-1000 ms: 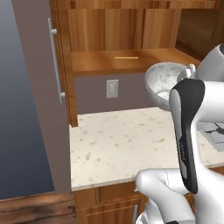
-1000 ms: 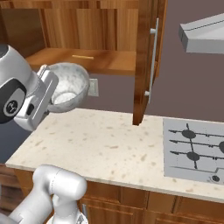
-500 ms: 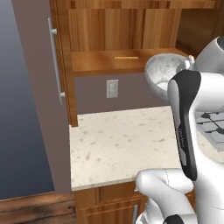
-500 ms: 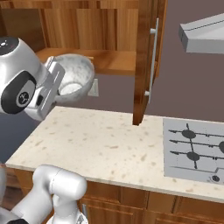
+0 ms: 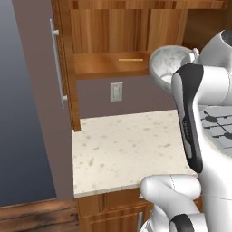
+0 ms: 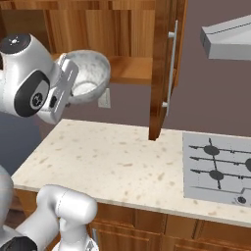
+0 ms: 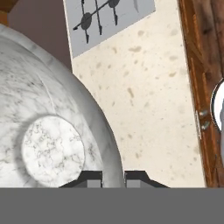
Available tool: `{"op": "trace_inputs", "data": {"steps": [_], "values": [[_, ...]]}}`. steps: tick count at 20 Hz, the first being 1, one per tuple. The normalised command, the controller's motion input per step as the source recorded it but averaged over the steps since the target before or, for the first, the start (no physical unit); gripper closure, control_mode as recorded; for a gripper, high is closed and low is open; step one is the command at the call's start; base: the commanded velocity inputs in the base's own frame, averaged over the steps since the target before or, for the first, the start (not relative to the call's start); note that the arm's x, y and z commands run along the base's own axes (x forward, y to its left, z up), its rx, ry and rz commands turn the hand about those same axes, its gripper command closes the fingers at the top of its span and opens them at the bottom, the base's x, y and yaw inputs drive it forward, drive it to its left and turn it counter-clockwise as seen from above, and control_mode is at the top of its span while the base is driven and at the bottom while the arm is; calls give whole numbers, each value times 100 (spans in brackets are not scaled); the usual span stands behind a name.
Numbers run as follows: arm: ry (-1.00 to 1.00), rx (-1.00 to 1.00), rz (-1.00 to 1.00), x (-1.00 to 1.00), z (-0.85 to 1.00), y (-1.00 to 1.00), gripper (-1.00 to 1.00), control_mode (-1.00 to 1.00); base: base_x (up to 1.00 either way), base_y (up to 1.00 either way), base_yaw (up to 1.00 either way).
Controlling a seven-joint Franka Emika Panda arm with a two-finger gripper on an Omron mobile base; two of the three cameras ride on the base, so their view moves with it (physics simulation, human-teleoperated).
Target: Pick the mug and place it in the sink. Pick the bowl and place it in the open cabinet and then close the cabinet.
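My gripper (image 7: 113, 177) is shut on the rim of the bowl (image 7: 52, 131), a large pale speckled bowl seen from above in the hand view. In the left base view the bowl (image 5: 166, 67) hangs tilted in the air at the right end of the open cabinet's shelf (image 5: 104, 64), above the counter. In the right base view the bowl (image 6: 90, 74) sits against my hand, level with the cabinet shelf (image 6: 132, 67). Both cabinet doors (image 5: 41, 90) (image 6: 161, 68) stand open. The mug and the sink are out of view.
A speckled counter (image 5: 127, 145) lies below the bowl, with a stove top (image 6: 218, 166) at its right end and a grey hood (image 6: 228, 39) above that. A wall socket (image 5: 116, 91) sits under the shelf. A thin yellow item (image 5: 130, 59) lies on the shelf.
The gripper has lifted the bowl higher and carried it closer to the cabinet shelf. The grip has not changed.
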Motion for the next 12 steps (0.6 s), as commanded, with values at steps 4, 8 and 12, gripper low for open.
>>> {"op": "trace_inputs", "data": {"steps": [4, 8, 12], "values": [[-13, -1, 0, 49, 6, 0, 100, -100, 0, 0, 0], [-17, 0, 0, 48, 2, 0, 100, -100, 0, 0, 0], [-14, 0, 0, 46, 0, 0, 100, -100, 0, 0, 0]]}}
